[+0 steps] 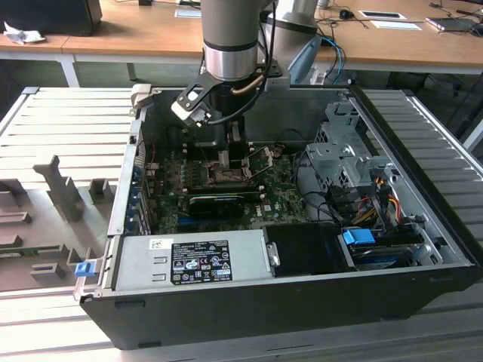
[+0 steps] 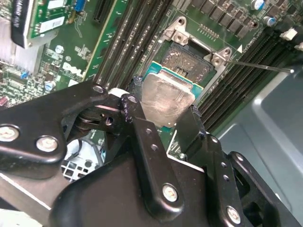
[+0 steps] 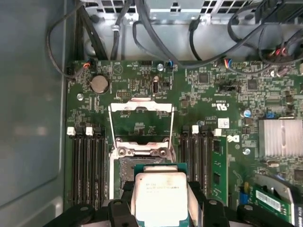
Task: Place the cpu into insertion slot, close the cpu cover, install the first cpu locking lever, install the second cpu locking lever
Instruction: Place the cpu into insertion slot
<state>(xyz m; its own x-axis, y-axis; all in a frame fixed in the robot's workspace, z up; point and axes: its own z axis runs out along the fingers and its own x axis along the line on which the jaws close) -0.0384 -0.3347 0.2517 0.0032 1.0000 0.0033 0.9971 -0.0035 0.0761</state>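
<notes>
My gripper (image 2: 163,108) is shut on the cpu (image 2: 166,98), a flat square chip with a silvery top and green edge, one black finger on each of two opposite sides. The cpu (image 3: 159,197) hangs tilted just above the insertion slot (image 3: 138,165), partly overlapping its dark recess (image 2: 189,57). The cpu cover (image 3: 141,107), a thin metal frame with a square window, stands flipped open beyond the slot. A thin locking lever (image 2: 259,66) sticks out beside the socket. In the exterior view the gripper (image 1: 226,154) reaches down inside the computer case over the motherboard.
Memory slots (image 3: 87,161) flank the socket on both sides. A long black card (image 1: 219,202) and the grey power-supply box (image 1: 192,260) lie nearer the exterior view's front. A drive cage (image 1: 343,162) and cables (image 1: 377,196) fill the exterior view's right. A finned heatsink (image 3: 280,137) sits nearby.
</notes>
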